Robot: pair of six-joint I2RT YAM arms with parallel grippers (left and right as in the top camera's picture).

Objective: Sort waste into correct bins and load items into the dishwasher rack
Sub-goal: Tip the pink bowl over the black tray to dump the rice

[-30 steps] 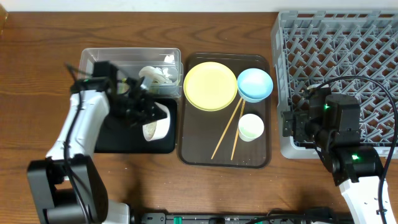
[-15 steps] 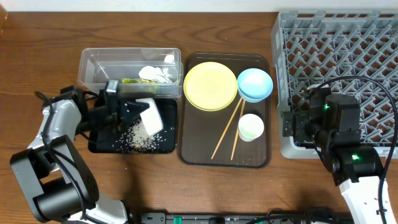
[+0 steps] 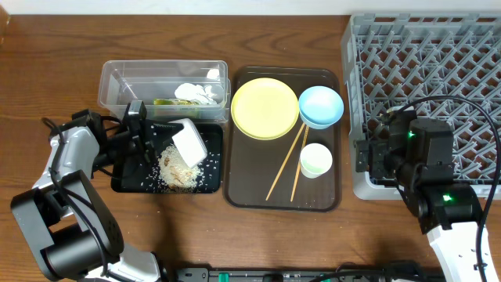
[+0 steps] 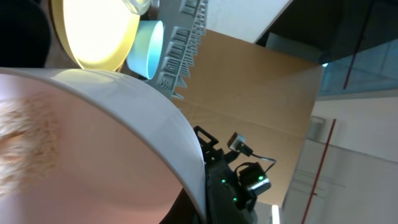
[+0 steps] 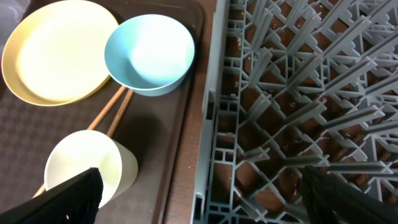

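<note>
On the counter (image 3: 47, 70), the left arm (image 3: 70, 157) reaches right over the black tray (image 3: 117, 186). The left jaws are clenched on the white bowl (image 3: 189, 143), which is tipped on its side above the tray's right half. A heap of rice scraps (image 3: 178, 171) lies in the tray just below the bowl, with loose grains scattered around it. In the left wrist view the bowl's rim (image 4: 155, 106) arcs across the picture, too close and blurred to show the grip itself.

Touching the black tray's far edge is the clear tub (image 3: 117, 82). In it lie white paper scraps (image 3: 196, 92) and the green wrapper (image 3: 166, 102).

Just to the right sits the brown tray (image 3: 250, 180). It holds the yellow plate (image 3: 264, 108) at its far left and the blue bowl (image 3: 321, 106) touching the plate on the right. The cup (image 3: 315, 160) stands upright nearer. Two chopsticks (image 3: 286, 168) lie slanted between plate and cup, one end tucked under the bowl.

The rack (image 3: 438, 63) fills the right end of the counter. The right arm (image 3: 438, 196) hangs over its near left corner. The right jaws are released, with the fingertips (image 5: 74, 193) wide apart above the rack's left wall and the cup.
</note>
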